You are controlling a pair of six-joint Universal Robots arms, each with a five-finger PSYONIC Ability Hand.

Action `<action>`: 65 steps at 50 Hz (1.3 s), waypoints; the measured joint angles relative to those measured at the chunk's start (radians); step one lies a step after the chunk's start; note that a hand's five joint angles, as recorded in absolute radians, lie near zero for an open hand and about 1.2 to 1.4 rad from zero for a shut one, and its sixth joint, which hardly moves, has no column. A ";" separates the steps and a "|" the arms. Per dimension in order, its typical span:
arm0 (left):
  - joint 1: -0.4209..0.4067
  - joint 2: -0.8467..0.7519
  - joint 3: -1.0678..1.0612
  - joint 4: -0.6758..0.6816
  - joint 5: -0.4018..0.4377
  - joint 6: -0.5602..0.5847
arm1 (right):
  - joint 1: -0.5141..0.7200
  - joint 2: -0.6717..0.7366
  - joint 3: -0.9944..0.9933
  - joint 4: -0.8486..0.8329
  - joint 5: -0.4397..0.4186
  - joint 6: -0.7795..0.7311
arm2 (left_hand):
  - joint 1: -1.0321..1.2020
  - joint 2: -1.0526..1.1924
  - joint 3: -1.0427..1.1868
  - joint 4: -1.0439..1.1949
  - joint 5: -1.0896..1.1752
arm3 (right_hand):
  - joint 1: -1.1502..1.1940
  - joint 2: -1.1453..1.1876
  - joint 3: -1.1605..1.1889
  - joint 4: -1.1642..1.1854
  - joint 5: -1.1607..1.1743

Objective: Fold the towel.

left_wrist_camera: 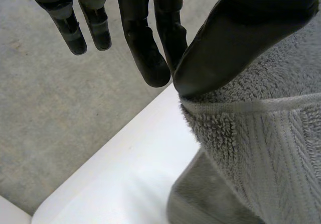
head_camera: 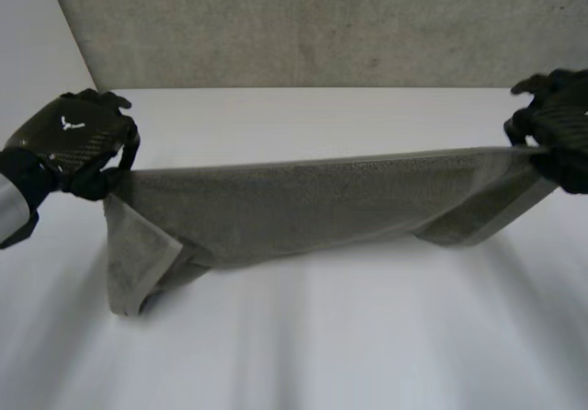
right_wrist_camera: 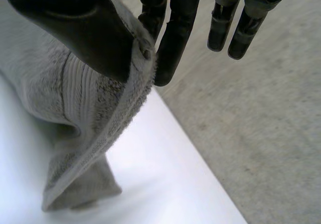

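Head view: left hand [head_camera: 69, 142], white emblem [head_camera: 72, 123] on it, and right hand [head_camera: 562, 127] pinch opposite towel [head_camera: 312, 208] corners.

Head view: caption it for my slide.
Left hand and right hand pinch opposite ends of the grey towel, stretched over the white table.

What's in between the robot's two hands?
The towel, stretched from the left hand to the right hand, each pinching a top corner. The head view shows it.

The right hand [head_camera: 560, 123] is cut by the head view's edge. The towel [head_camera: 303, 208] corners pinched by it and by the left hand [head_camera: 69, 139] lie hidden under the thumbs
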State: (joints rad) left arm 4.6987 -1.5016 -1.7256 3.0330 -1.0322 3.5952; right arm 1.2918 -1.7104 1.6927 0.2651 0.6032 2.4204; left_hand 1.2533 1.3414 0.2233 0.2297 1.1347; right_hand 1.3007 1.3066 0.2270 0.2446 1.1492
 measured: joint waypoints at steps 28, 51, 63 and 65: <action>-0.034 -0.519 0.289 -0.205 -0.001 0.302 | 0.335 0.306 -0.051 -0.194 0.423 -0.301 | 0.005 0.002 0.000 0.000 0.043 | 0.000 0.023 0.000 0.000 0.019; -0.187 -0.460 0.318 -0.088 -0.101 0.066 | 0.471 0.442 -0.174 -0.278 0.443 -0.227 | -0.860 -0.951 0.000 0.000 -0.942 | 0.000 0.023 0.000 0.000 0.019; -0.286 -0.246 0.018 0.083 -0.281 -0.296 | 0.470 0.424 -0.072 -0.292 0.447 -0.221 | -0.960 -1.062 0.000 0.000 -1.057 | 0.000 0.023 0.000 0.000 0.019; -0.302 -0.230 -0.001 0.115 -0.333 -0.330 | 0.471 0.423 -0.069 -0.293 0.449 -0.221 | -0.967 -1.066 0.000 0.000 -1.061 | 0.000 0.023 0.000 0.000 0.019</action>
State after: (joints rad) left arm 4.3965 -1.7313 -1.7267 3.1478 -1.3653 3.2655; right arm 1.7625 -1.2871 1.6242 -0.0279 1.0519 2.1995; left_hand 0.2864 0.2754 0.2233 0.2297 0.0738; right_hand 1.3010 1.3296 0.2270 0.2446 1.1683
